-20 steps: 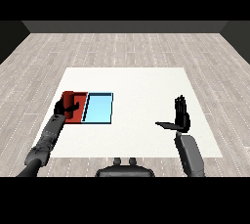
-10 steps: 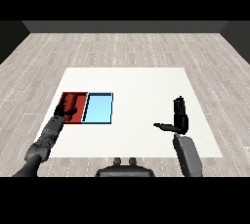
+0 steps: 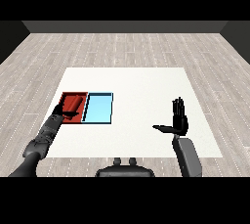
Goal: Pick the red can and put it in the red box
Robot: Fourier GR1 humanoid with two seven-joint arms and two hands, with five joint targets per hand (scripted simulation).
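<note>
**Kid:** Where is the red can point(image 3: 74, 103)?

**Me:** It is lying down inside the red tray point(image 3: 65, 98), at the far left of the table point(image 3: 141, 81). Its long side runs from near to far, leaning a little to the right at the far end.

**Kid:** Which hand is closer to it?

**Me:** My left hand point(image 3: 62, 114). It sits at the left edge of the red tray, just to the left of the can. The can lies just to the right of those fingers.

**Kid:** Is that hand holding the can?

**Me:** I cannot tell. The hand is dark and small there, so I cannot see how its fingers sit.

**Kid:** And the other hand?

**Me:** My right hand point(image 3: 179, 119) is well apart, over on the right side. Its fingers point straight up, thumb out to the left, holding nothing.

**Kid:** What is beside the red tray?

**Me:** The light blue tray point(image 3: 99, 109), touching its right side.

**Kid:** So is the job nearly done?

**Me:** I think so, since the can is already in the red tray.
</note>
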